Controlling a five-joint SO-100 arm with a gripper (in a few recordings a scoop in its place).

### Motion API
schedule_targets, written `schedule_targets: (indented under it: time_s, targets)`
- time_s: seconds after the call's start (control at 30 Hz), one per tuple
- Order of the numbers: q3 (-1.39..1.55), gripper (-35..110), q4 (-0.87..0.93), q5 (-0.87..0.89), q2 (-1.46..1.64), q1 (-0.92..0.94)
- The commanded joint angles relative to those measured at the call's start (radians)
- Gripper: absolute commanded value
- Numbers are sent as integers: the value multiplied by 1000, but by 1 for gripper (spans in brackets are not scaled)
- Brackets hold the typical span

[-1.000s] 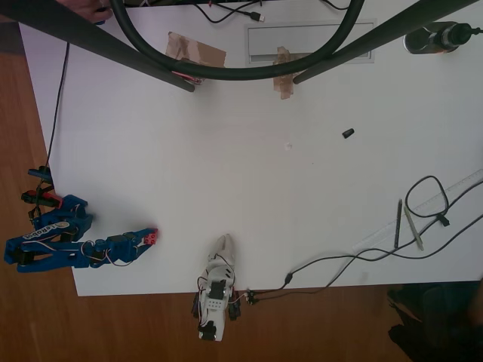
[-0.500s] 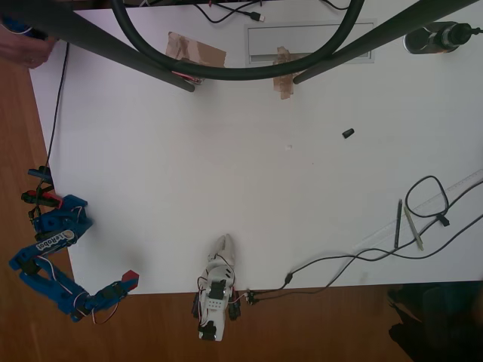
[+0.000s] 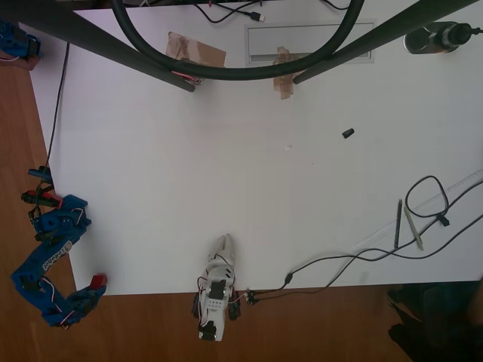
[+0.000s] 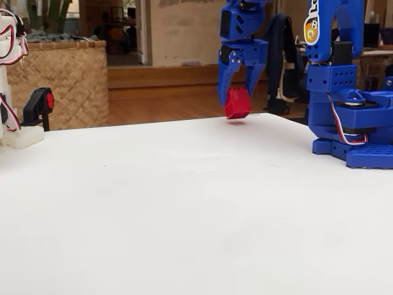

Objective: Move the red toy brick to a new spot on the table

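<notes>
Red toy brick (image 4: 237, 103) pinched between the 2 blue fingers (image 4: 228, 75), above the table (image 4: 184, 196) edge

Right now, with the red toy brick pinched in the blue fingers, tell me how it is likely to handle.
The red toy brick looks like hard plastic, so probably stiff. It hangs tilted from the gripper, held near its top, so it may pivot or slip on smooth sides. Shorter than the fingers, likely very light. Blocky, so unlikely to roll on the table.
</notes>
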Motion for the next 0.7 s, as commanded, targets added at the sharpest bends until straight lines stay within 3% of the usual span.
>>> schedule_targets:
  time_s: [0.0,0.13,0.37,0.67]
  targets:
    - [14,0,-34,17,-8,32]
    - [49,0,-28,32,-9,28]
    - [32,20,28,26,67,17]
    - [-54,26,86,31,278,-94]
